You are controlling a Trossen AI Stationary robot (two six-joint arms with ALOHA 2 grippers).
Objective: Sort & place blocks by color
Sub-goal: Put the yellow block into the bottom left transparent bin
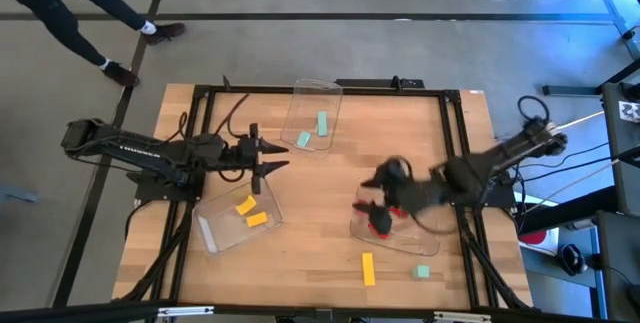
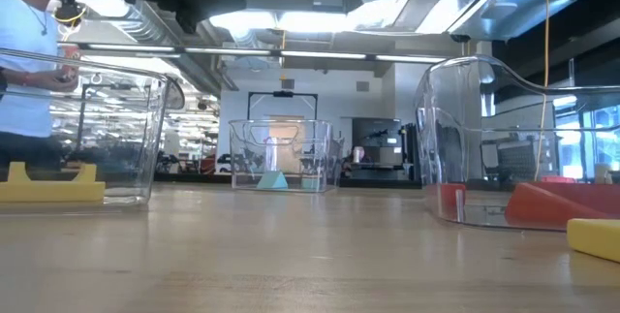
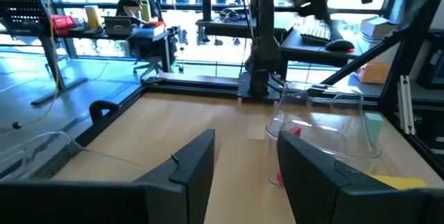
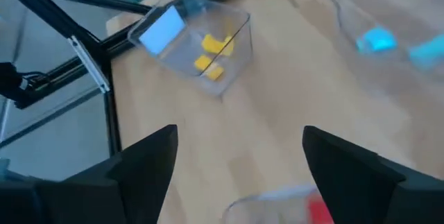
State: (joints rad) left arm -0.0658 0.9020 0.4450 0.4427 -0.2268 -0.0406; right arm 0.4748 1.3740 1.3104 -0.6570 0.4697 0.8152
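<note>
Three clear trays stand on the wooden table. The far tray holds two mint blocks. The near-left tray holds two yellow blocks. The right tray holds red blocks. A loose yellow bar and a mint cube lie flat on the table near its near edge. My right gripper hovers open over the right tray's left end, with nothing between its fingers. My left gripper is open, between the far tray and the near-left tray, pointing right.
A black frame runs around the table. A person's legs show on the floor beyond the far-left corner, and a person stands behind the table in the low view. Bare wood lies at the table's middle.
</note>
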